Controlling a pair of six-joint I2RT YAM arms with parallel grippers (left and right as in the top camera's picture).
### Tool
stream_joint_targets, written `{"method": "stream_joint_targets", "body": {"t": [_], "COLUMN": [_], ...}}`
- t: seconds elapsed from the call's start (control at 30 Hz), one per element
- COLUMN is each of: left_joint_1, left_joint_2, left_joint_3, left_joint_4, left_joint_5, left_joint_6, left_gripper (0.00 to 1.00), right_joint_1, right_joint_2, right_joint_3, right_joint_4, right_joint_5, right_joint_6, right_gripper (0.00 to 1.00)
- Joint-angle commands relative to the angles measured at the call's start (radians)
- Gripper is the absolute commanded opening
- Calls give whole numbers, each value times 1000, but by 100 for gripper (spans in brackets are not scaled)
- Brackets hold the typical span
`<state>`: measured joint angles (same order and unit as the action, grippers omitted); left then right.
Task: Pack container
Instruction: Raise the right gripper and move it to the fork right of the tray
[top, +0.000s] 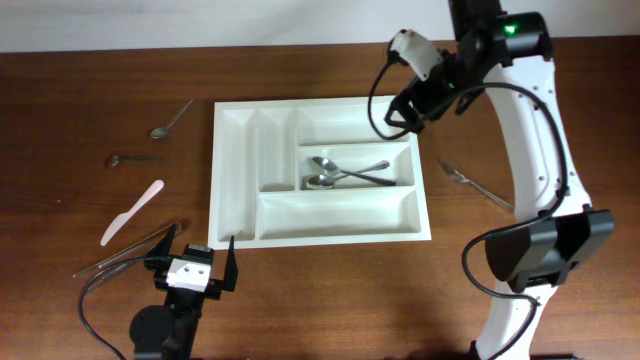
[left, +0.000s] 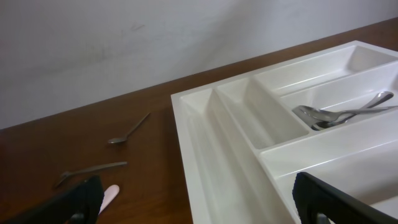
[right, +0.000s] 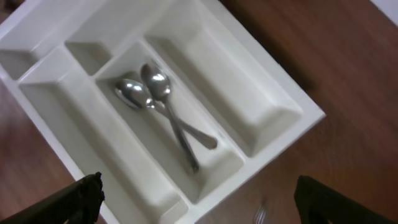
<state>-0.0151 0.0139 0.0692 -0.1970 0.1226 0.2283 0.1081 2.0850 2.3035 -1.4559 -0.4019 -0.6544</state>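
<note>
Hovering released and empty above large white plastic cutlery tray (top: 340, 213), right gripper (top: 400, 112) between picks; likely next, fetching slim metal utensil (top: 478, 186) alongside.

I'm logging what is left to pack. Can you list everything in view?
container: one, white, table centre
spoons: two, silver, in the container's middle compartment, handles overlapping
small spoons: two, silver, on the table left of the container
knife: one, pale, left of the container
thin metal pieces: a few, dark, beside the left gripper; kind unclear
fork: one, silver, right of the container
table: one, brown wood
left gripper: open, empty
right gripper: open, empty
</note>
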Motion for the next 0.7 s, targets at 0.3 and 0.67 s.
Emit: {"method": "stream_joint_targets", "body": {"t": [0.3, 0.67], "left_joint_1": [-1, -1], "left_joint_2": [-8, -8], "left_joint_3": [-9, -9], "left_joint_4": [3, 3], "left_joint_5": [3, 4], "left_joint_6": [1, 1], "left_gripper": [99, 99], "right_joint_1": [-146, -272], "right_joint_2": [3, 66], "right_joint_3": [-5, -5], "right_joint_4": [63, 161], "right_joint_5": [34, 193], "right_joint_6": [166, 422], "right_gripper": [99, 99]}}
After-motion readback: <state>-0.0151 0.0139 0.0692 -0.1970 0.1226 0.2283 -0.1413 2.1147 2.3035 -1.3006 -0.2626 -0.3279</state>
